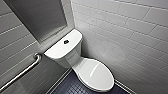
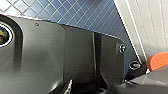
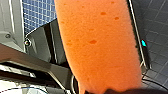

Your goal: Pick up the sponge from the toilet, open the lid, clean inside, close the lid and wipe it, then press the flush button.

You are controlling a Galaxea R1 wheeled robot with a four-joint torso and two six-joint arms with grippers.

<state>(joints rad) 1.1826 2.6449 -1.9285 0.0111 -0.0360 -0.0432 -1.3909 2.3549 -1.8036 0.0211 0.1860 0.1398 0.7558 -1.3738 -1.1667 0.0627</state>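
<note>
From the head view, the toilet [image 1: 75, 58] has the lid [image 1: 96, 73] down and the flush button [image 1: 66, 41] is on the tank. In the left wrist view the sponge [image 2: 158, 60] sits at the edge, and I cannot tell the left gripper's state. In the right wrist view the right gripper [image 3: 112, 90] appears clamped on the sponge. Pickup looks done; opening the lid calls for catching its front rim.

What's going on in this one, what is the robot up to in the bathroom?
The robot faces a white toilet in a tiled corner. Its right arm appears to be carrying the orange sponge, seen close up above the dark floor tiles. The lid is down, and nothing touches the flush button on the tank top.
</note>
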